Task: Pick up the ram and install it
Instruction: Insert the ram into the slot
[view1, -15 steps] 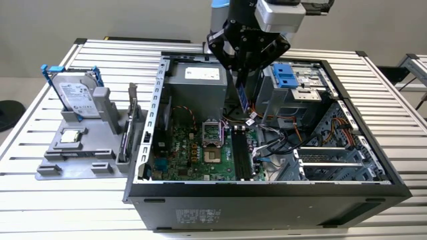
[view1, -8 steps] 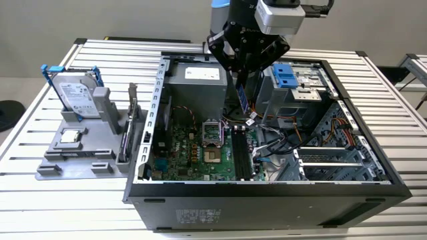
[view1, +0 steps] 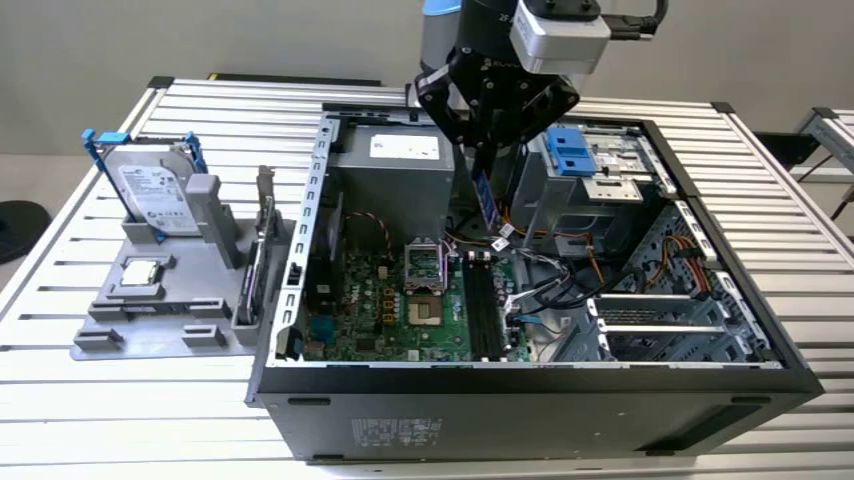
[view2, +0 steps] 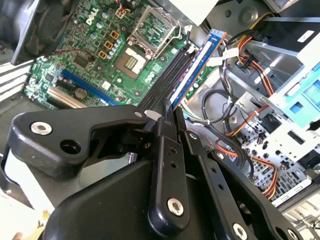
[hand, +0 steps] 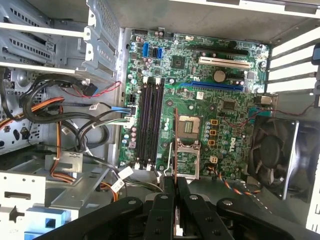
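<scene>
The gripper (view1: 483, 152) is clenching the ram (view1: 490, 198) between its fingertips. The stick is hanging on edge straight below them, inside the open case (view1: 304, 300). In the second wrist view the ram (view2: 197, 62) is reaching out ahead of the fingers (view2: 166, 116) – over the motherboard (view2: 95, 40), apart from the black slots (view2: 162, 80) lying just beside and beneath it.
</scene>
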